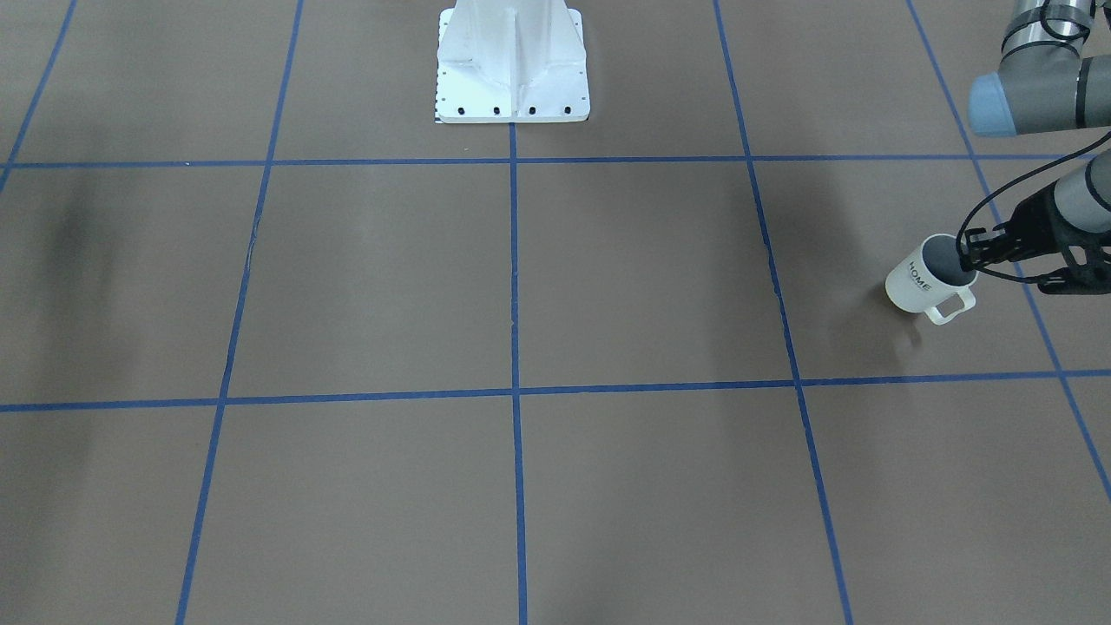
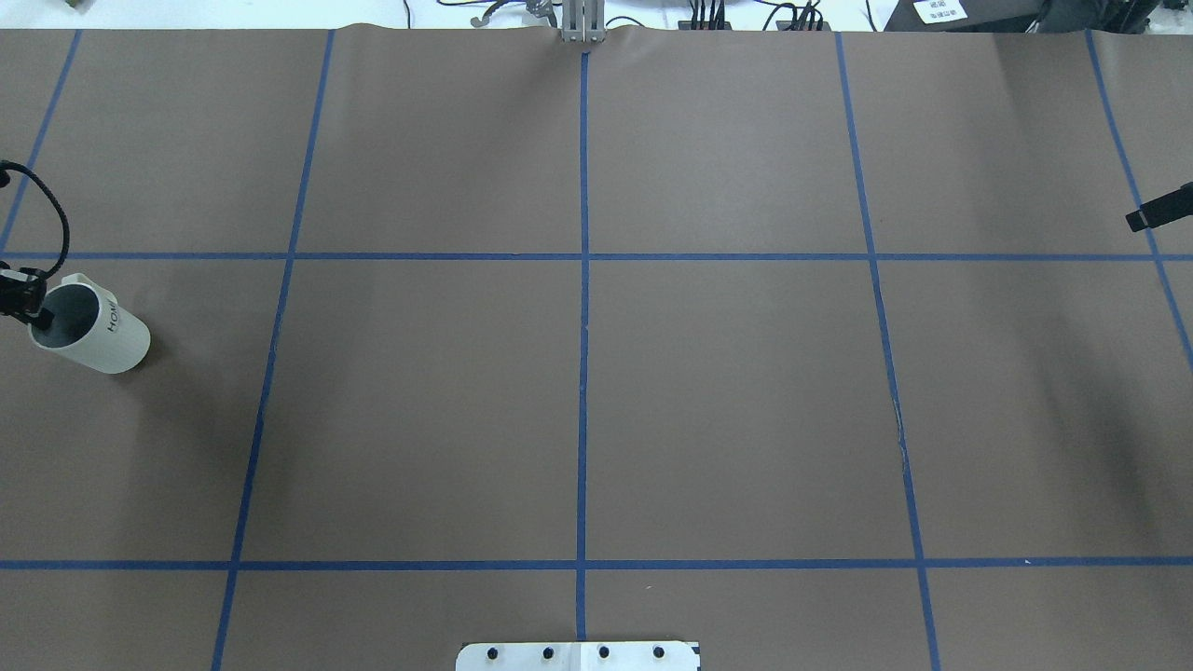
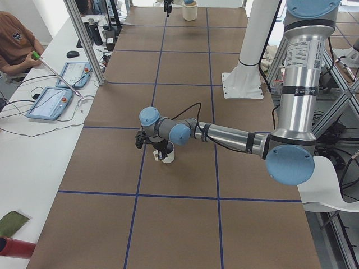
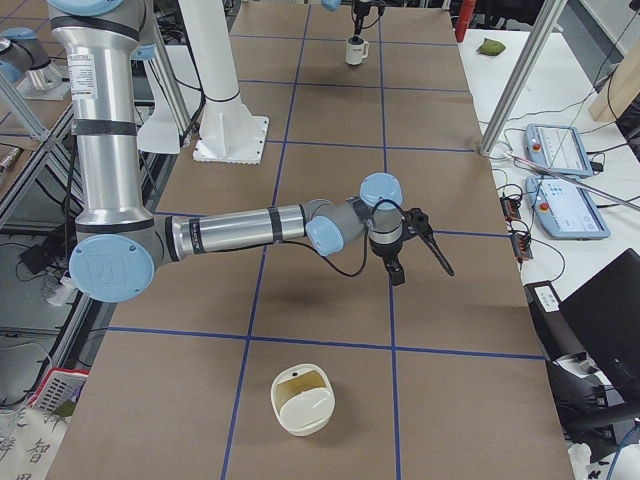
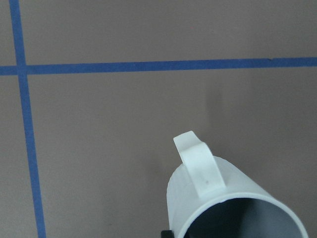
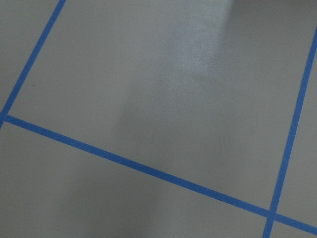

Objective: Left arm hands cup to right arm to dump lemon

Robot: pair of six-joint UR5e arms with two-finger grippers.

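Note:
The cream-white cup (image 1: 918,285) lettered "HOME" is at the table's far left end, its handle (image 5: 200,166) pointing away from the robot. My left gripper (image 1: 966,258) is shut on the cup's rim, one finger inside the grey mouth (image 2: 63,315). The cup (image 3: 167,154) is low over the paper; whether it touches is unclear. No lemon shows; the cup's inside looks bare grey where visible. My right gripper (image 4: 412,255) hovers over the table's right end with its fingers spread and nothing between them. Only a black fingertip (image 2: 1160,207) reaches into the overhead view.
The white pedestal base (image 1: 512,65) stands at the robot's side, mid-table. A white bowl (image 4: 302,400) sits at the right end, near the camera. Tablets (image 3: 53,103) and a seated person (image 3: 14,45) are at the side bench beyond the table's edge.

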